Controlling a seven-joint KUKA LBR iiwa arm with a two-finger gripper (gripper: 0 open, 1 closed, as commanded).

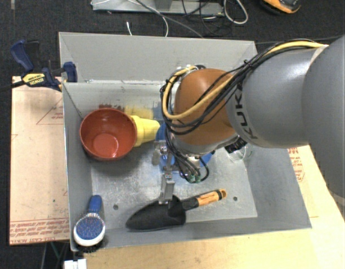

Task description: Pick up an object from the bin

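Observation:
My gripper (168, 194) hangs under the arm's orange cover in the front middle of the bin, and its tip comes down right at the neck of a black scoop. The black scoop (154, 217) lies flat along the front wall, its blade pointing left and its orange handle (208, 199) running off to the right. I cannot see whether the gripper touches it. A yellow plastic piece (143, 129) lies to the upper left of the gripper, leaning against a red bowl.
The red bowl (107, 133) stands upright at the bin's left side. A blue round brush (89, 226) lies in the front left corner. The arm and its orange cover hide the bin's middle and right back; something clear (237, 153) peeks out beside them.

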